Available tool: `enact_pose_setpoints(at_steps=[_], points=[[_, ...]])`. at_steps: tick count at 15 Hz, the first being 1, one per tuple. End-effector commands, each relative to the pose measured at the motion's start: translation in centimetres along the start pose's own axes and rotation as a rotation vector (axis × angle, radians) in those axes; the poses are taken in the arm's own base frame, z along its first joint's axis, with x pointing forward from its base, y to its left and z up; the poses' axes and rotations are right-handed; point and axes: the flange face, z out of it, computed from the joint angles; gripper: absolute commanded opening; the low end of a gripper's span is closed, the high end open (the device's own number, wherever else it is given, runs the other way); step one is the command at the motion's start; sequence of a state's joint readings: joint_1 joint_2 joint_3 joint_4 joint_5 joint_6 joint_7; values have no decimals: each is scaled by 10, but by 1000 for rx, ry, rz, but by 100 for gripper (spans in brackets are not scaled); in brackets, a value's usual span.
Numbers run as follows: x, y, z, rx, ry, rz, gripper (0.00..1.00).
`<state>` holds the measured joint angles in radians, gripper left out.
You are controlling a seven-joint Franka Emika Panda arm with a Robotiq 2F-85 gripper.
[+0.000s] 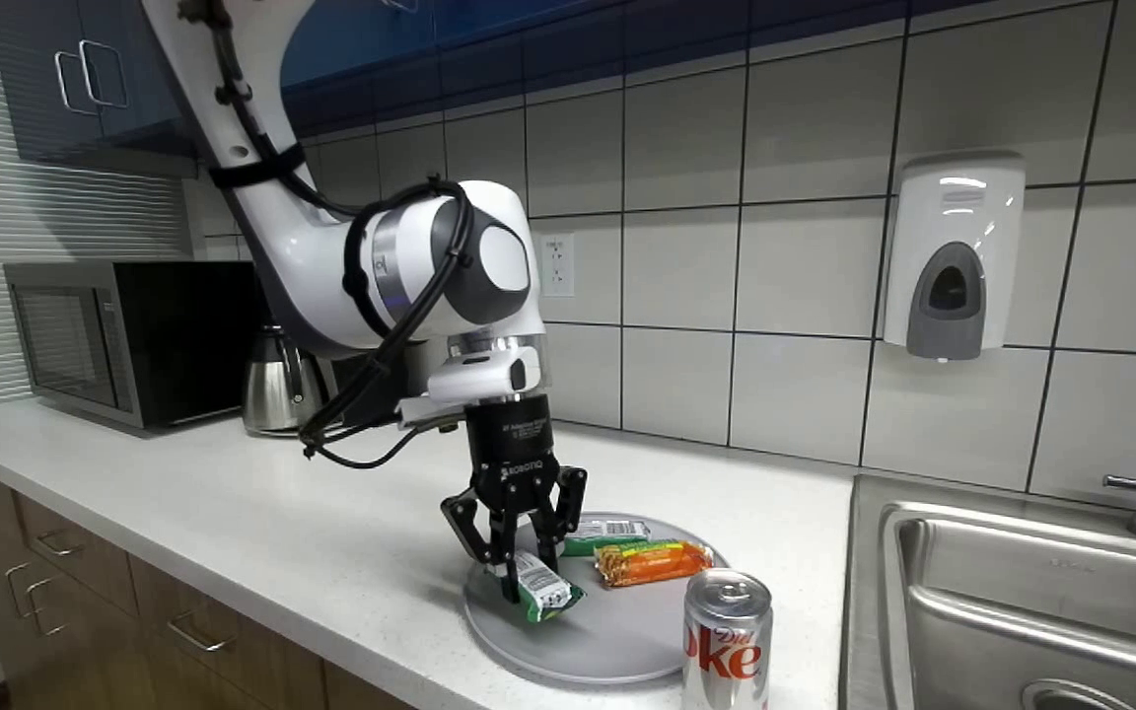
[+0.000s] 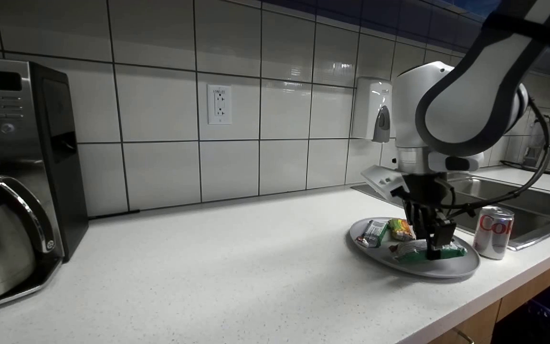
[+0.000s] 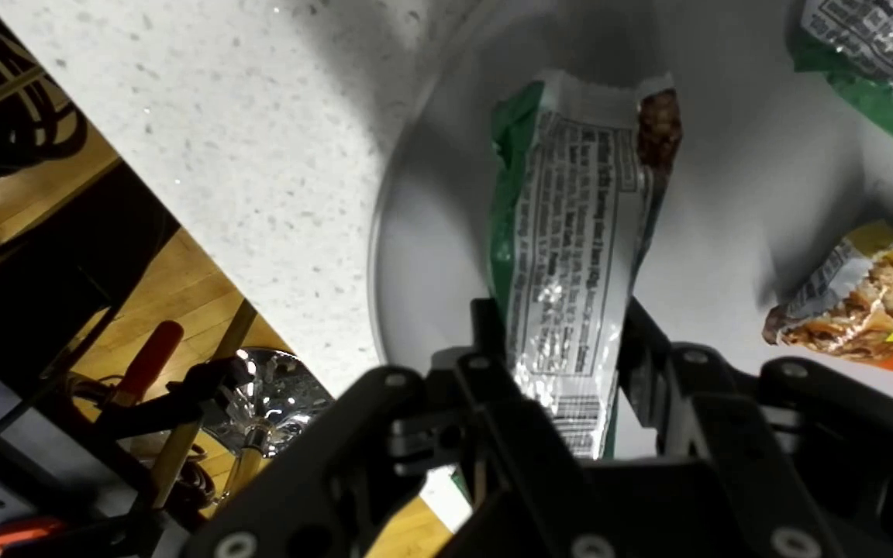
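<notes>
- Holding a slim green-and-white plastic-wrapped bar between its fingers, our black two-fingered gripper is over the round grey plate.
- We judge the grasp done, release left.

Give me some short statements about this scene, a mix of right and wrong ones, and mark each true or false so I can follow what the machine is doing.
1. The claw grips a wrapped bar. True.
2. The claw points upward. False: it points down toward the plate.
3. The can stands upright. True.
4. The can is on the plate. False: it stands on the counter, beside the plate.
5. The plate is bright red. False: it is grey.
6. The orange bar lies on the plate. True.
</notes>
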<state>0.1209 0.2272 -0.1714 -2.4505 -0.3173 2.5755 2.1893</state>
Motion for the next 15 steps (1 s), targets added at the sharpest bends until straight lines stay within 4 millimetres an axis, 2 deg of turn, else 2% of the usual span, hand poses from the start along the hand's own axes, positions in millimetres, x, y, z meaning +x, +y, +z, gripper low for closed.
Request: enact_pose_setpoints(at_steps=[1, 6, 7, 8, 13, 15], points=[[-3, -14, 5, 16, 18, 20, 14], [-9, -23, 13, 16, 26, 15, 14], [-10, -24, 13, 14, 28, 14, 46], [-11, -25, 13, 15, 29, 13, 65], [-14, -24, 2, 27, 25, -3, 100], [-15, -22, -6, 36, 20, -26, 100]])
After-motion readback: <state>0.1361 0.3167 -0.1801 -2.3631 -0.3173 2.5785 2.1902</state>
